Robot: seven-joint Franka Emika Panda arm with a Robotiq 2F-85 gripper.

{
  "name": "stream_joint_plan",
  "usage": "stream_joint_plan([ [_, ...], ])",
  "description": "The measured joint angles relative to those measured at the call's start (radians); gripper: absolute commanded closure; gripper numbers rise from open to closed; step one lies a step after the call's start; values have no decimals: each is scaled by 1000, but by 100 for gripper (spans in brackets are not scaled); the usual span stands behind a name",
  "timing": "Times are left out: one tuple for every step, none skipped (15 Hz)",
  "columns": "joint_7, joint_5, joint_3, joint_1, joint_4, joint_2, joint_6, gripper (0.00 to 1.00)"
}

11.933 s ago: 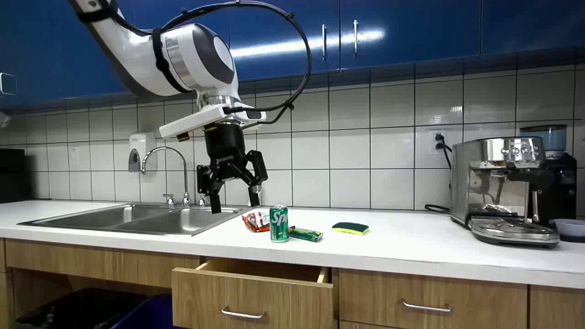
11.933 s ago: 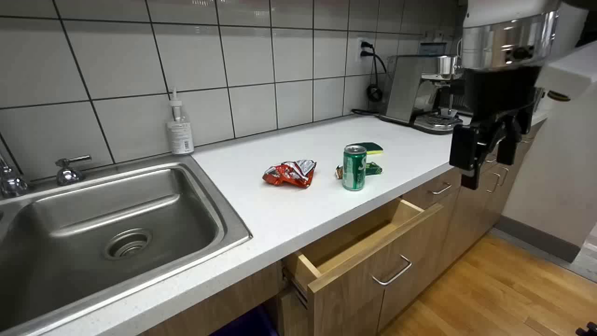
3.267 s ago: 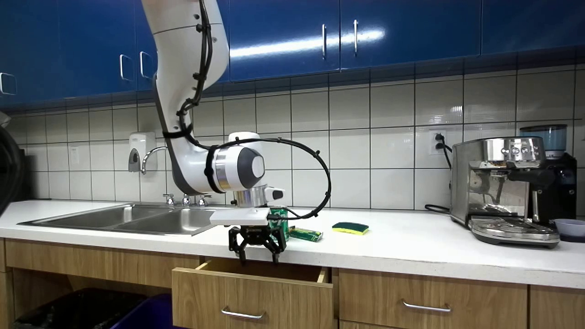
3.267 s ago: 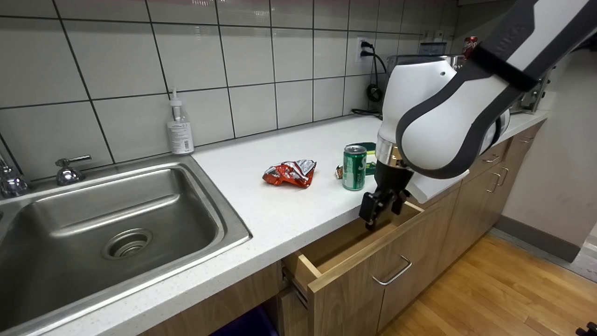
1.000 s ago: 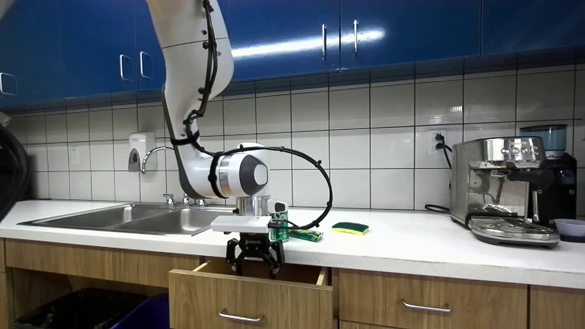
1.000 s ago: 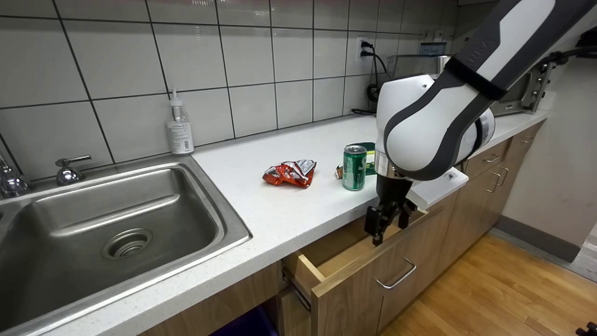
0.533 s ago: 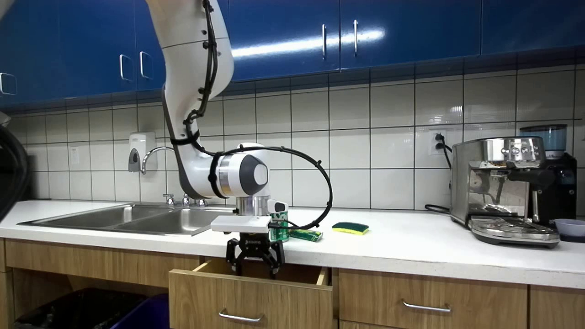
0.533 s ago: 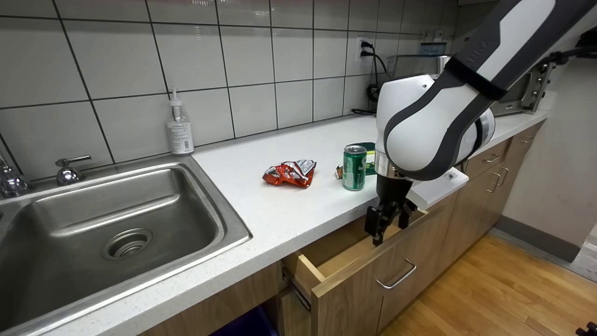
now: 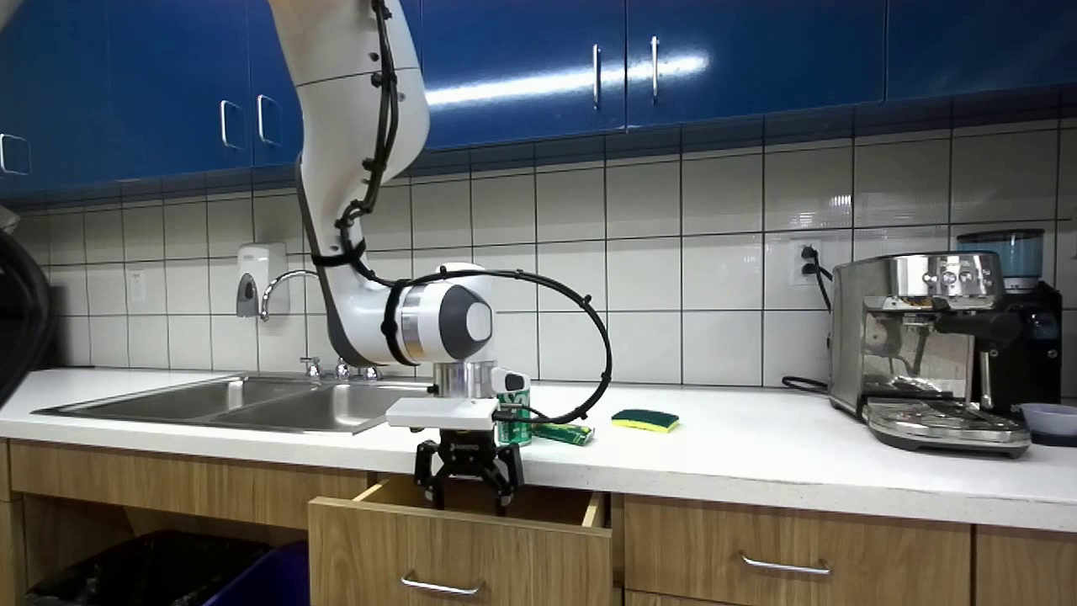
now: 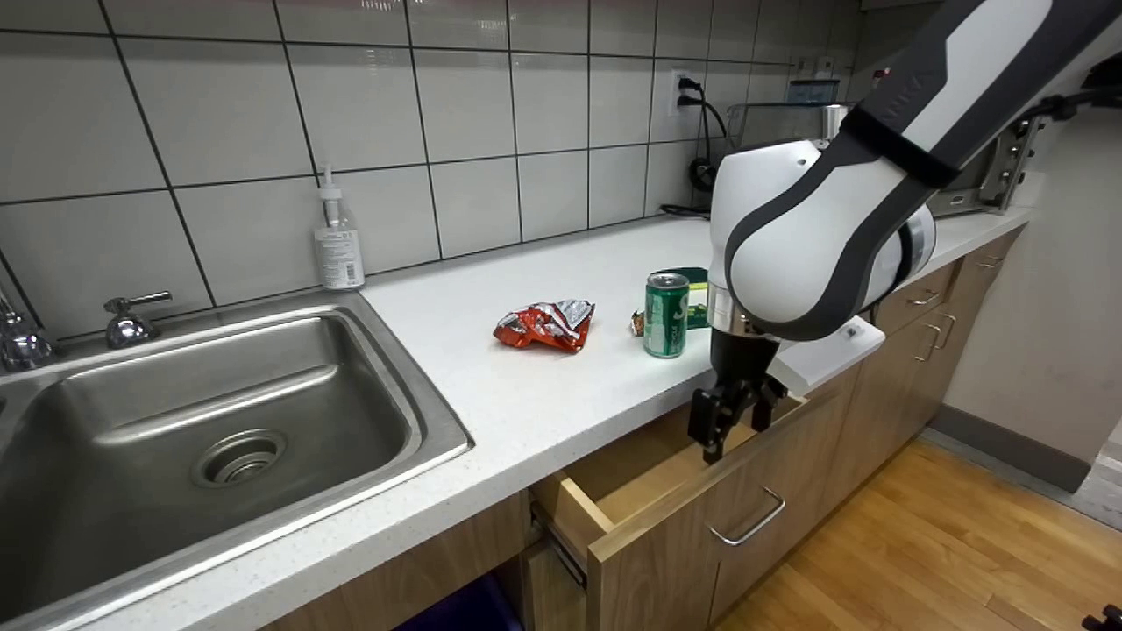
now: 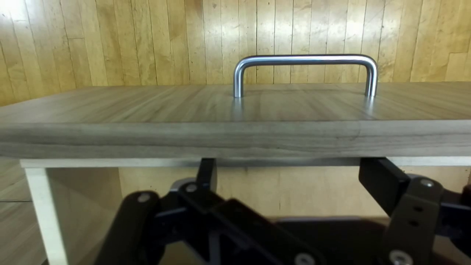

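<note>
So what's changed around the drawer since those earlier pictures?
The gripper has come down into the drawer, which has slid out slightly further. The jaws stay open, holding nothing. The green can, red packet, green wrapper and sponge stayed put.

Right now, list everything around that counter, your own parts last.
Cupboards: several, blue, overhead
Counter: 1, white, below them
Sink: 1, grey, in the counter
Faucet: 1, silver, behind the sink
Soap bottle: 1, clear, behind the sink
Soap dispenser: 1, white, on the wall
Wrapper: 1, red, on the counter
Soda can: 1, green, upright on the counter
Packet: 1, green, by the can
Sponge: 1, green and yellow, near the packet
Coffee machine: 1, silver, on the counter
Grinder, apparently: 1, black, by the machine
Bins: apparently 2, black and purple, under the counter
Open drawer: 1, brown, under the counter
Arm: 1, mostly white, above the drawer
End effector: 1, black, open, fingertips inside the drawer front
</note>
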Motion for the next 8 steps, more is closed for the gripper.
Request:
stream_joint_plan([
  [0, 0, 0, 0, -4, -3, 1, 0],
  [0, 0, 0, 0, -10, -6, 3, 0],
  [0, 0, 0, 0, -16, -9, 5, 0],
  [0, 0, 0, 0, -23, -13, 8, 0],
  [0, 0, 0, 0, -31, -18, 12, 0],
  [0, 0, -1, 0, -39, -22, 15, 0],
  [0, 0, -1, 1, -47, -26, 18, 0],
  [0, 0, -1, 1, -56, -32, 21, 0],
])
